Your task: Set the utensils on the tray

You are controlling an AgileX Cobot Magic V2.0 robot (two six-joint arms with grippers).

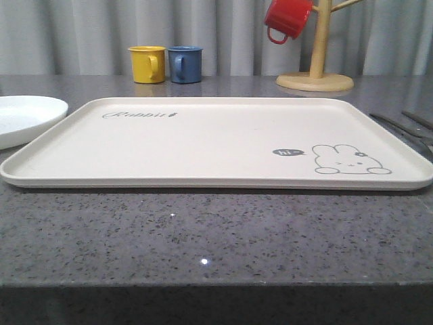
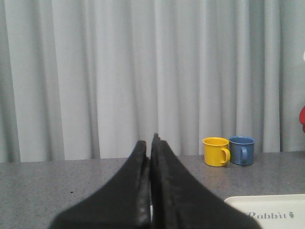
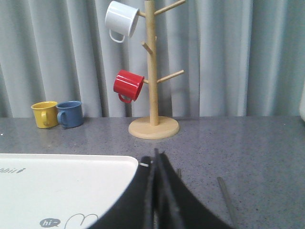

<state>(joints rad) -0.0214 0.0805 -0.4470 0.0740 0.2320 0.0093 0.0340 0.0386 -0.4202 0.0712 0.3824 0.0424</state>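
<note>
The tray (image 1: 203,145) lies nearest, flat on the speckled grey countertop (image 1: 203,237), close to its front edge. It is a wide cream rectangle with rounded corners and a low raised rim, and its surface is bare. A grey rabbit drawing (image 1: 350,160) with a small dark "hi" bubble sits near its front right corner, and grey "Rabbit" script runs along the far left.

Just off the tray's right edge, slim silvery utensils (image 1: 406,128) lie on the countertop, only partly in frame; which pieces they are cannot be told. In the right wrist view two thin metal handles rest on the counter beside the tray's corner.

The left gripper (image 2: 150,143) has its black fingers pressed together with nothing between them, held above the counter near the tray's "Rabbit" corner. The right gripper (image 3: 156,157) is likewise closed and holds nothing, over the tray's right corner.

A round white plate (image 1: 27,118) sits to the tray's left. Farther back stand a yellow mug (image 1: 147,64) and a blue mug (image 1: 185,64), side by side. To the right, a wooden mug tree (image 1: 316,61) carries a red mug (image 1: 287,19) and a white mug (image 3: 121,19). Grey curtains (image 1: 81,34) close the back.
</note>
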